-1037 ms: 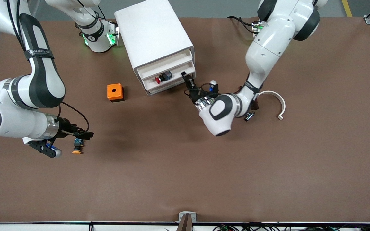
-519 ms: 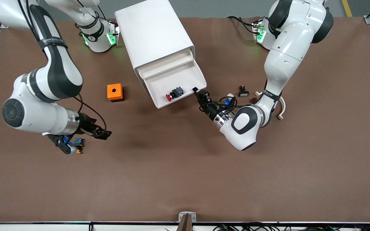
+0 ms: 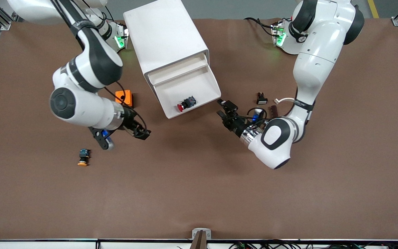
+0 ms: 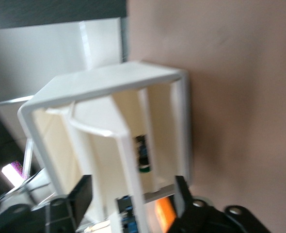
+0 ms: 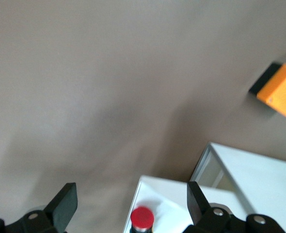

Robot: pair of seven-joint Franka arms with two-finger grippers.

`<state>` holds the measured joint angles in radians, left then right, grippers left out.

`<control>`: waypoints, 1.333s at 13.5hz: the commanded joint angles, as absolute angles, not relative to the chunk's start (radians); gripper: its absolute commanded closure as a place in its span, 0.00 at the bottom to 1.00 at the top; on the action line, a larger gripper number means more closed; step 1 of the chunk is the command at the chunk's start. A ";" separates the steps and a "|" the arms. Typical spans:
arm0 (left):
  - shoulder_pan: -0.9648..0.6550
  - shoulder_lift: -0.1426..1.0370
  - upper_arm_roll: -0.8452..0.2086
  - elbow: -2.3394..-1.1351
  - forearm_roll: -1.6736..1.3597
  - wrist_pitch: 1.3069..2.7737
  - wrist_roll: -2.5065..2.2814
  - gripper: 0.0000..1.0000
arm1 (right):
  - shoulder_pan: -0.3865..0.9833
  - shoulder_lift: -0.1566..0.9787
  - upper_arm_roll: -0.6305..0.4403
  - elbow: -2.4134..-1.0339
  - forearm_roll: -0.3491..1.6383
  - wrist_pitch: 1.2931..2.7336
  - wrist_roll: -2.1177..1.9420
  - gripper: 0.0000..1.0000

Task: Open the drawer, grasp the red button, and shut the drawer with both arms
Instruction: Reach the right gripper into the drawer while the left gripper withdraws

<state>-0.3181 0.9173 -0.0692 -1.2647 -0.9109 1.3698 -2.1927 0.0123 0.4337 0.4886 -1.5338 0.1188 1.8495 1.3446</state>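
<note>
The white cabinet (image 3: 164, 34) stands near the arms' bases, and its top drawer (image 3: 199, 86) is pulled out. The red-capped button (image 3: 184, 104) lies on its side in the drawer near the front wall. My left gripper (image 3: 222, 108) is open just off the drawer's front corner at the left arm's end. It touches nothing and holds nothing. In the left wrist view its fingers (image 4: 82, 194) stand wide apart before the drawer's front (image 4: 109, 126). My right gripper (image 3: 143, 134) hangs open and empty over the table off the drawer's other front corner. The right wrist view shows the button's red cap (image 5: 142, 218) farther off in the drawer (image 5: 177, 199).
An orange box (image 3: 123, 98) sits beside the cabinet toward the right arm's end, half under the right arm. An orange-capped button (image 3: 83, 157) lies nearer the front camera. A small black switch (image 3: 262, 99) and a brown piece (image 3: 274, 110) lie by the left arm's wrist.
The left gripper pulled the top drawer out, then opened and drew back off it. The right arm swung from the orange-capped button toward the drawer's front.
</note>
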 commanded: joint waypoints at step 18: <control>-0.321 0.761 0.129 -1.157 -0.500 1.546 -1.035 0.01 | 0.104 0.479 0.746 -1.821 -0.219 2.207 1.965 0.11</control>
<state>-0.3096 0.7726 0.1213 -1.1448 -0.5238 1.5146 -1.1813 0.1048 0.4631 0.7319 -1.8204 -0.1817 2.1905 1.9297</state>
